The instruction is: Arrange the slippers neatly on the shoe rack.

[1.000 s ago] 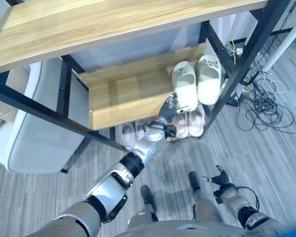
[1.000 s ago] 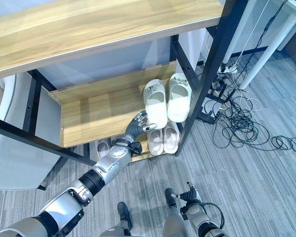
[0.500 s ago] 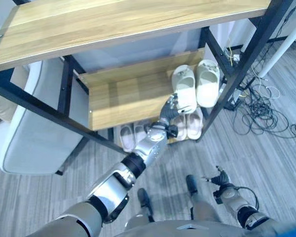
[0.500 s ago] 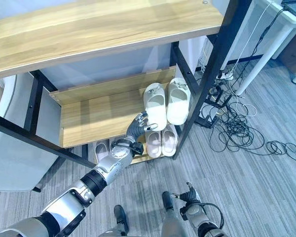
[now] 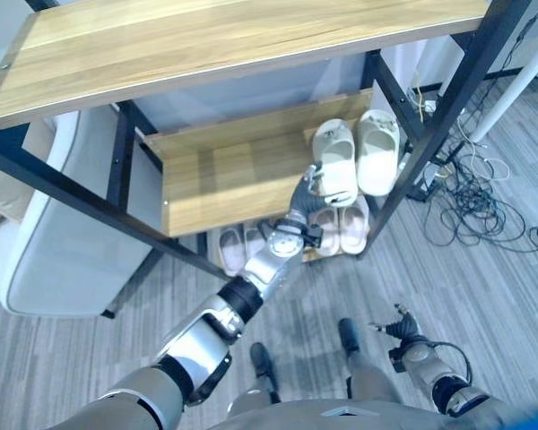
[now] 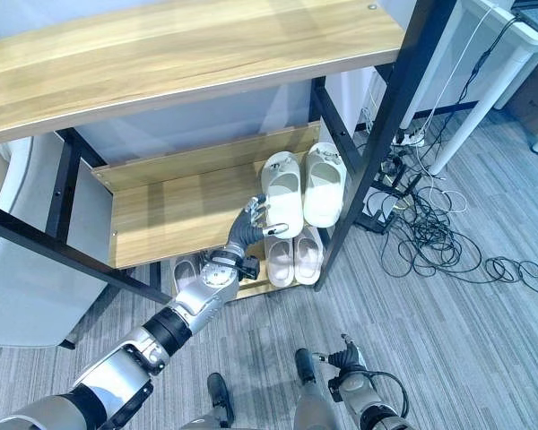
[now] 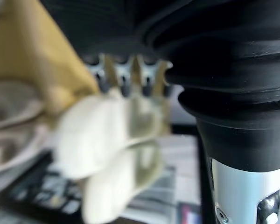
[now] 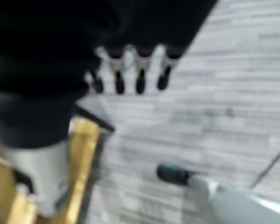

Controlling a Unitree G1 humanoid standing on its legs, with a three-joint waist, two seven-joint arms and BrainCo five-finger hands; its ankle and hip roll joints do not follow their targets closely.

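Note:
A pair of cream slippers stands side by side at the right end of the middle wooden shelf (image 5: 224, 175), the left slipper (image 5: 335, 161) beside the right slipper (image 5: 377, 150). My left hand (image 5: 305, 195) reaches up from below to the heel of the left slipper, its fingers (image 7: 126, 77) straight and open against the slipper's heel side. The left wrist view shows both cream slippers (image 7: 107, 135) just past those fingers. My right hand (image 5: 402, 330) hangs low over the floor, fingers (image 8: 140, 77) straight and holding nothing.
The bottom shelf holds a pinkish pair (image 5: 342, 224) under the cream ones and another pale pair (image 5: 233, 246) to their left. Black frame posts (image 5: 430, 116) flank the rack. A wide top shelf (image 5: 206, 36) overhangs. Cables (image 5: 484, 202) lie on the floor at the right; a grey seat (image 5: 63, 242) is at the left.
The camera shifted slightly a second ago. My left hand has stayed at the left cream slipper's heel, edging a touch higher. The right hand has hardly moved.

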